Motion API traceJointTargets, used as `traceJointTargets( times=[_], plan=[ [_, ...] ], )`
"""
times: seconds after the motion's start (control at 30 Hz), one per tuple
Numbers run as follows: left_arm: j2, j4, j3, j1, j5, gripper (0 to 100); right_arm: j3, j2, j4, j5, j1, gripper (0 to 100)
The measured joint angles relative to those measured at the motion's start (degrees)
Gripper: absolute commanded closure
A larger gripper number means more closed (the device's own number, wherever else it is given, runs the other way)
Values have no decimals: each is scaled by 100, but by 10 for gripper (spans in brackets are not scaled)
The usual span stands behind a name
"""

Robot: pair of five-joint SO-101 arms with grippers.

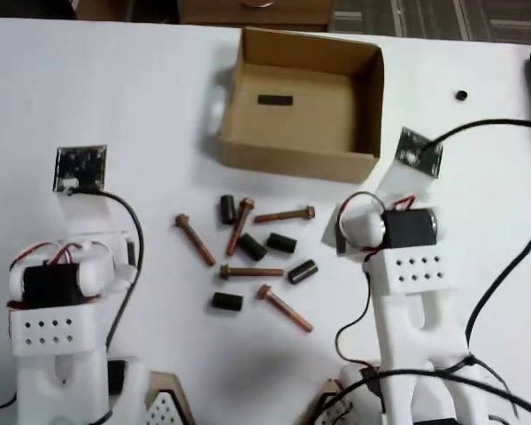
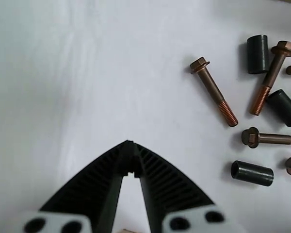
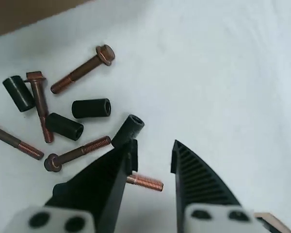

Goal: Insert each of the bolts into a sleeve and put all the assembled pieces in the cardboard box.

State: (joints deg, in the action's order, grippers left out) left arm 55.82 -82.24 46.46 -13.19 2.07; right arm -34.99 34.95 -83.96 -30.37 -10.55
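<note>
– Progress on the job?

– None that shows. Five bolts and five sleeves lie loose on the table. They are mixed in one cluster between the two arms, on the arms' side of the box. No bolt sits inside a sleeve.

– Anything in the box?

– One dark strip on its floor. I cannot tell whether it is a sleeve, a label or something else. No copper shows at it, so I would not count it as an assembled piece.

– And the grippers?

– The left gripper is pressed together, tips meeting, with nothing held. It hangs over bare table beside the cluster, apart from the nearest bolt. The right gripper is spread and empty above the cluster's other edge. One sleeve lies just by a fingertip, and a bolt's threaded end shows on the table under the gap.

– So what is left?

– By my judgement, everything: five pairings, then five drops into the box. The right arm looks better placed for a first pick, with that sleeve so near its jaws.
</note>
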Motion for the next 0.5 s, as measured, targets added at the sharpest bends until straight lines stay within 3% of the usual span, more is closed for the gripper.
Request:
traceJointTargets(
  times=[0.17,0.3,0.5],
  plan=[
    [0,26,0,0,-9,977,-519,0,246,-870,-396,878],
    [0,193,0,0,-9,977,-774,0,932,-1829,-615,878],
    [0,448,0,0,-18,977,-1380,0,2136,-2884,-1530,878]
  ],
)
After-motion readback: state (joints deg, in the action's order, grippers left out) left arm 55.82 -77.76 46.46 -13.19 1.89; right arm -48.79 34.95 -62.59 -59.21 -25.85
